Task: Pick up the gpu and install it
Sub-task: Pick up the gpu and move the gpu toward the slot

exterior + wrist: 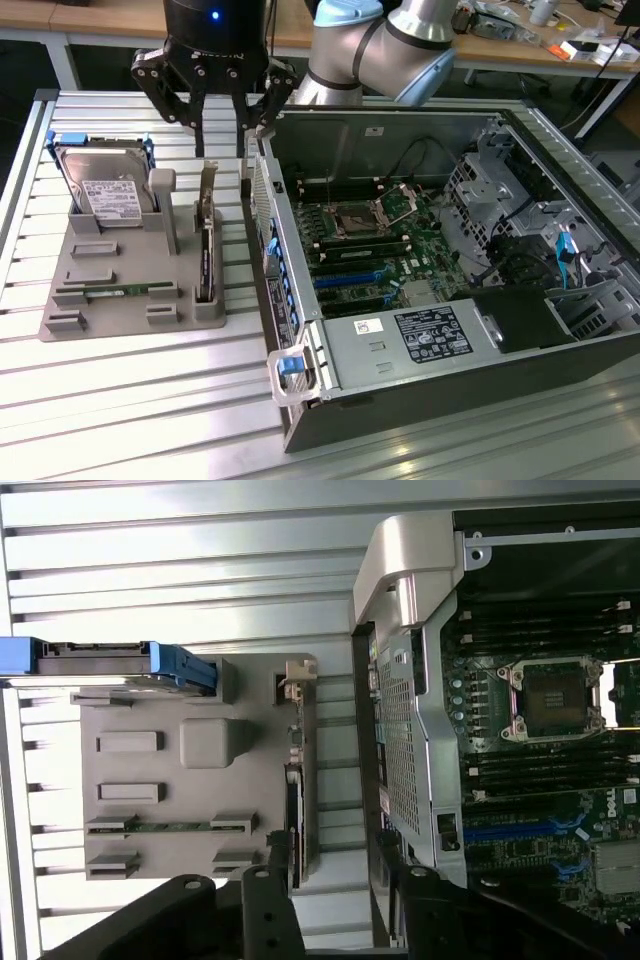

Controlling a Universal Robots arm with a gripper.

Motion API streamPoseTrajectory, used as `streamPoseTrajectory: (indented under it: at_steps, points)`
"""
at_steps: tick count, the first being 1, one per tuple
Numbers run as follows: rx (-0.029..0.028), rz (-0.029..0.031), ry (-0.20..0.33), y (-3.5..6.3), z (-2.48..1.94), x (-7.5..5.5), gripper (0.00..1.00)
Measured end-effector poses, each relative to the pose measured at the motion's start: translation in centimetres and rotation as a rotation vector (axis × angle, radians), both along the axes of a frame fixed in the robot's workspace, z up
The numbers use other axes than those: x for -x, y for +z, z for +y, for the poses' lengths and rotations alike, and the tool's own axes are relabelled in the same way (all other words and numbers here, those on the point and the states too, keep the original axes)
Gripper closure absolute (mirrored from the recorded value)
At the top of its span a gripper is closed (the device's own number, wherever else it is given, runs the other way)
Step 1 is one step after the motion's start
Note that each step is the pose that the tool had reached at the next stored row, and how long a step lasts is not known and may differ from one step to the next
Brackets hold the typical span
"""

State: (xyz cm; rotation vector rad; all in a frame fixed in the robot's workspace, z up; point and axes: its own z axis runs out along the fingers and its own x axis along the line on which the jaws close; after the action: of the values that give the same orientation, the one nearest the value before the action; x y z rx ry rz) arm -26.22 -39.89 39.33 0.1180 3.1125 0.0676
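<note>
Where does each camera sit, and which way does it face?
Exterior: off the arm, raised, looking down across the table at the holder and open case; arm and open tool show.
Wrist: on the wrist, looking down past the tool's fingers at the gpu.
Shared: holder, gpu, drive, case, tool.

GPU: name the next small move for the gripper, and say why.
Probably lower the gripper toward the gpu. Its jaws look open and hold nothing, and it hangs above the card's bracket end. The card stands on edge, untouched, in the gray holder beside the computer case.
</note>
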Motion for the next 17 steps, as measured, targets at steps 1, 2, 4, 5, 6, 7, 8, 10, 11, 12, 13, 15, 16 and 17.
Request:
streamPoseTrajectory:
  at_steps: [1, 2, 4, 5, 6, 7, 8, 10, 11, 12, 13, 15, 16, 17]
  points:
    - [0.0, 0.0, 0.0, 0.0, 0.0, 0.0, 0.46]
    - [0.0, 0.0, 0.0, 0.0, 0.0, 0.0, 0.4]
    - [0.0, 0.0, 0.0, 0.0, 0.0, 0.0, 0.34]
    - [0.0001, 0.0001, 0.0, 0.0, 0.0, 0.0, 0.34]
    - [0.0, 0.0, 0.0, 0.0, 0.0, 0.0, 0.34]
    - [0.0, 0.0, 0.0, 0.0, 0.0, 0.0, 0.34]
    - [0.0, 0.0, 0.0, 0.0, 0.0, 0.0, 0.34]
    - [0.0, 0.0, 0.0, -0.1, 0.0, 0.0, 0.34]
    - [-0.0001, -0.0001, 0.0, -0.2, 0.0, 0.1, 0.34]
    - [0.0, 0.0, 0.0, -0.35, 0.0, 0.2, 0.34]
    - [-0.0001, -0.0001, 0.0, -0.47, 0.0, 0.3, 0.34]
    - [0.0, 0.0, 0.0, -0.62, 0.0, 0.4, 0.34]
    - [0.0, 0.0, 0.0, -0.83, 0.0, 0.4, 0.34]
    - [0.0001, 0.0001, 0.0, -1.07, 0.0, 0.4, 0.34]
